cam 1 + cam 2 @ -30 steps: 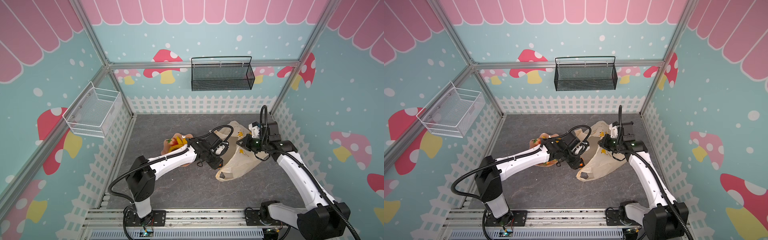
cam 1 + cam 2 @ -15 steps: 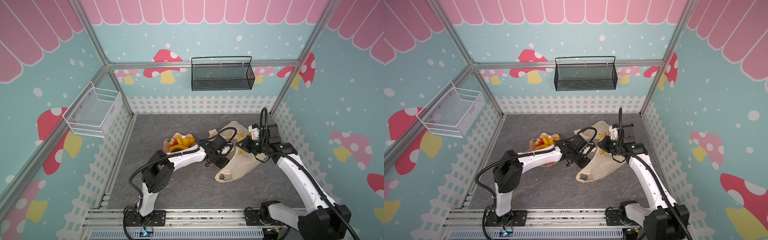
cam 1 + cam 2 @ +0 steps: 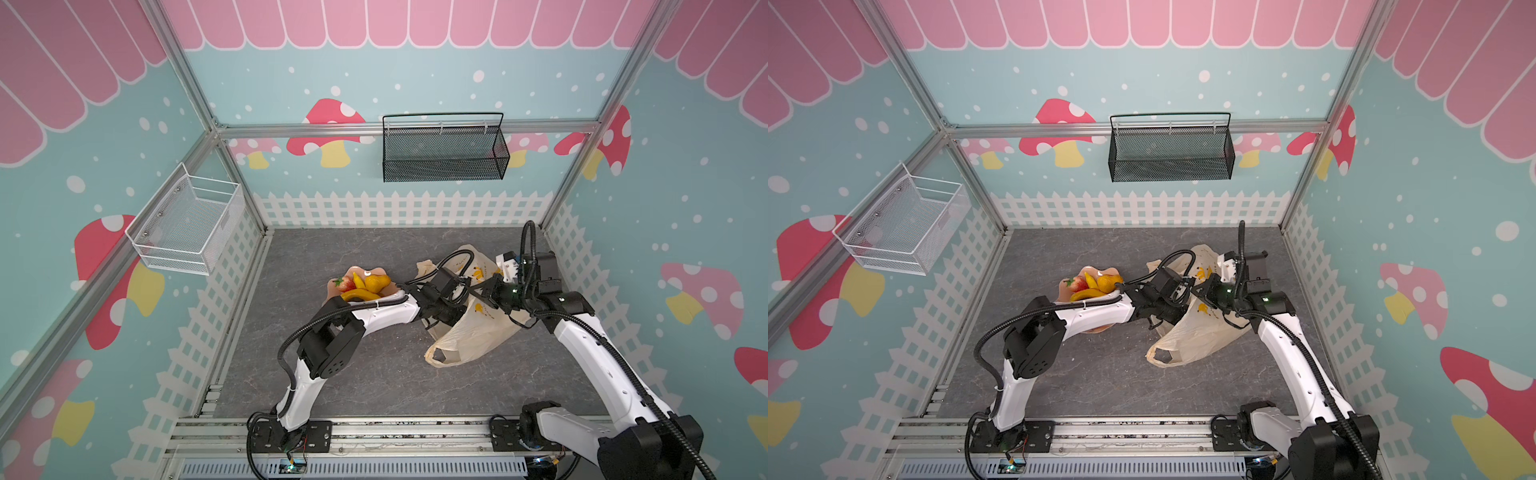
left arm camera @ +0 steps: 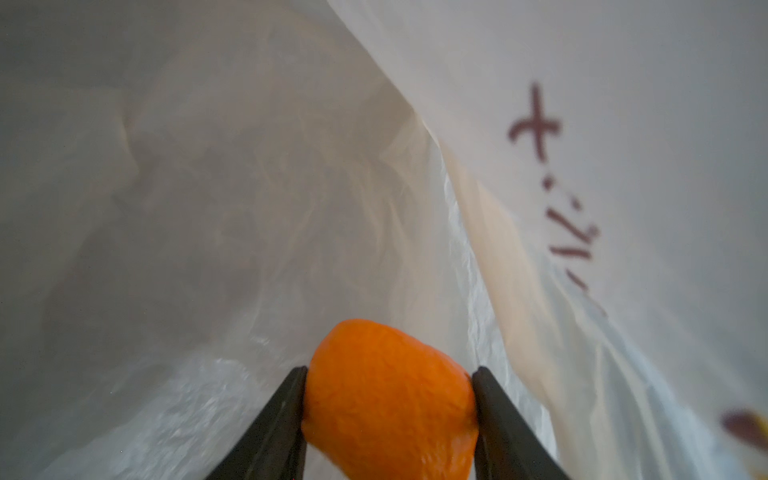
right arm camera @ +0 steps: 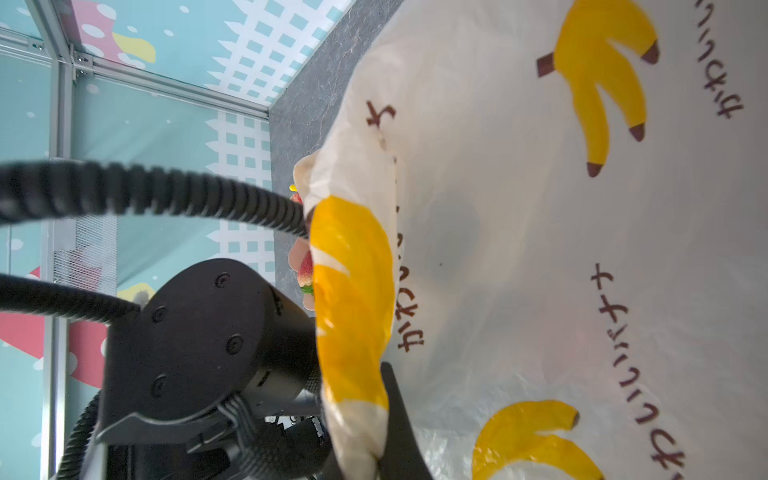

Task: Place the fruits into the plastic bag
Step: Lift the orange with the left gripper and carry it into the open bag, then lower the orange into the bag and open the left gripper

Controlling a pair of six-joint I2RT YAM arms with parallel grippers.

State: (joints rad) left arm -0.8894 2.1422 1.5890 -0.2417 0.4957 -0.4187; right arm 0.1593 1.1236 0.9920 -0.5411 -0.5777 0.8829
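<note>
left fingers [image 4: 278,428]: two black ones, clamped on one orange [image 4: 388,399], one pressed to each side of it. We see bag film all around them, so the orange sits inside the bag's mouth.
right fingers [image 5: 401,424]: clenched on the rim of the plastic bag [image 3: 469,332], and that edge stands raised off the table. We make out only one finger in the wrist view.
table [image 3: 332,374]: one, grey with a stone pattern, carrying the bag and the dish.
arms: two, white and black. The left arm [image 3: 382,311] and the right arm [image 3: 582,340] meet at the bag's mouth in both top views.
wall baskets: two, a black mesh basket [image 3: 444,166] on the back wall and a white wire basket [image 3: 187,224] on the left wall.
bag: one, cream, translucent and crumpled, just right of the dish.
dish [image 3: 330,291]: one, peach-pink and wavy-edged, partly under the left arm.
fruits on the dish: we count one red strawberry [image 3: 347,283], two yellow bananas [image 3: 359,296] and one yellow-orange pear [image 3: 378,281], heaped and touching. The heap is too small for a sure count.
banana prints [image 5: 602,83]: three in the right wrist view, yellow with brown tips.
lettering [image 5: 409,320]: dark brown, Japanese-looking characters in rows beside the prints, seen sideways. We cannot read them. A few show blurred in the left wrist view.
</note>
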